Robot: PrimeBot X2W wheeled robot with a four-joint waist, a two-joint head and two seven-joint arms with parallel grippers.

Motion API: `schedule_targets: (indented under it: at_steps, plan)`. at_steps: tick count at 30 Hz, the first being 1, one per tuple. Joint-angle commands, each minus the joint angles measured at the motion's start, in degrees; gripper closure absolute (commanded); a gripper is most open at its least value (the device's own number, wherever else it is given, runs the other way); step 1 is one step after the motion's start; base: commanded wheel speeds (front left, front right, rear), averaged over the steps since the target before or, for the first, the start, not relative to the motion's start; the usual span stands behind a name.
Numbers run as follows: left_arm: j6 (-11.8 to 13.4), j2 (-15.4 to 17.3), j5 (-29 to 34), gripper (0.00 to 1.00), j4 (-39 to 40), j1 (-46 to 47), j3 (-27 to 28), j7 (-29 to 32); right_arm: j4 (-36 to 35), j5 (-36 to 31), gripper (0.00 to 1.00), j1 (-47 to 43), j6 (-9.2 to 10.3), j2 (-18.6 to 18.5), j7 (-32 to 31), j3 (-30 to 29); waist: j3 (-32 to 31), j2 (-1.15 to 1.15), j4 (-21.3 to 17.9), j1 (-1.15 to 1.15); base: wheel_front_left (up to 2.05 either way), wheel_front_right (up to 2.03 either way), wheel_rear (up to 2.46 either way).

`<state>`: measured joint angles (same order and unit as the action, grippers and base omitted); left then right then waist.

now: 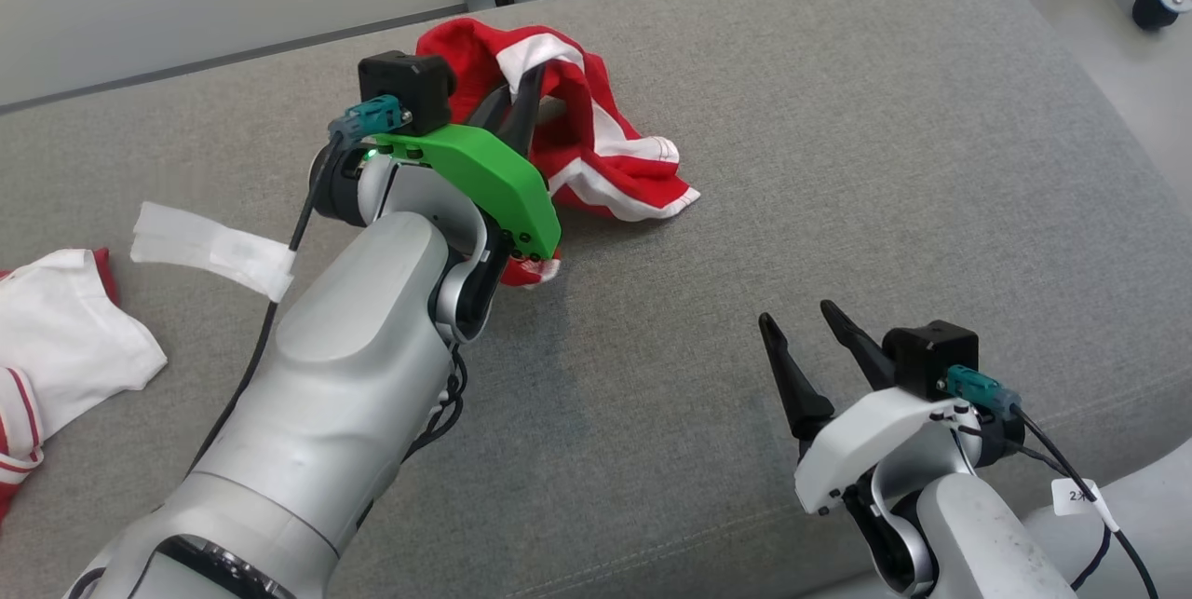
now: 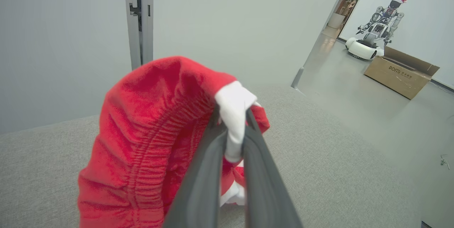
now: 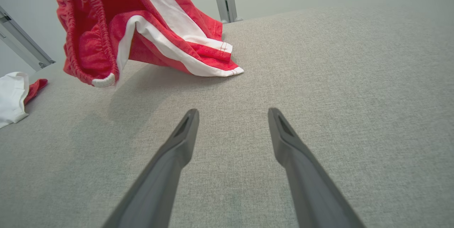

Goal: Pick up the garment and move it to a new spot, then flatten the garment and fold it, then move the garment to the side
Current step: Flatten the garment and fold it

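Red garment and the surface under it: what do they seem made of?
Red garment: soft knit, probably cotton, matte; gathered elastic waistband and limp folds suggest it. Grey surface: woven upholstery fabric, matte; fine heathered weave shows.

The left arm's glossy silver-grey forearm shell [image 1: 345,375] meets a bright green plastic wrist bracket [image 1: 484,175] dotted with small dark screws [image 1: 521,240], topped by a black box-shaped camera [image 1: 410,87] with a teal plug [image 1: 368,119] and a thin black cable [image 1: 279,292]. The right arm has a white plastic bracket [image 1: 857,445], a matching black camera cube [image 1: 931,357], a second teal plug [image 1: 973,387] and a black cable with a white paper tag [image 1: 1076,495]. The left pincer [image 1: 517,96] and right pincer [image 1: 797,312] have long, dark grey, tapering fingers.
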<state>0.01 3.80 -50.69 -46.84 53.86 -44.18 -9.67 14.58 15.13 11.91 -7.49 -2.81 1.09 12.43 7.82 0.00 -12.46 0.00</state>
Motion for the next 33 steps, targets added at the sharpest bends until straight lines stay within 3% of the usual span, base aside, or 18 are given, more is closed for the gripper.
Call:
schedule_targets:
  at_steps: [1,6,13,22,23,24,33]
  plan:
    - [0.1,0.5,0.7,1.00,1.1,1.0,-0.5,0.5,0.2,0.6,0.00,-0.8,0.00,-0.1,0.0,0.2,-0.9,0.00,0.4,0.00,0.00,0.00,0.00]
    - [0.8,1.4,1.6,1.00,3.2,0.1,-2.7,4.3,0.2,0.8,0.00,-1.0,0.00,-0.1,0.0,0.3,-1.6,0.00,0.3,0.00,0.00,0.00,0.00]
    - [3.5,4.1,1.7,1.00,2.0,-3.3,-4.4,9.8,0.3,0.9,0.00,-1.3,0.00,-0.1,0.5,0.1,-2.0,0.00,0.1,0.00,0.00,0.00,0.00]
    - [6.5,7.9,1.8,1.00,-0.6,-5.2,-4.0,10.9,0.2,0.4,0.00,-1.9,0.00,-0.1,0.1,-0.1,-2.4,0.00,1.2,0.00,0.00,0.00,0.00]
    - [6.6,8.2,1.9,0.58,-0.9,-5.4,-4.1,10.9,0.2,0.4,0.00,-2.0,0.00,-0.1,0.0,0.1,-2.4,0.00,1.4,0.00,0.00,0.00,0.00]
    - [6.7,8.4,1.8,0.00,-1.4,-5.5,-4.0,10.9,0.1,0.4,0.00,-2.0,0.00,-0.1,-0.1,0.2,-2.5,0.00,1.5,0.00,0.00,0.00,0.00]
    - [7.0,8.6,1.5,0.00,-5.1,-6.3,-3.7,8.9,0.0,0.1,0.00,-2.2,0.00,-0.1,-0.5,0.2,-3.1,0.00,2.6,0.00,0.00,0.00,0.00]
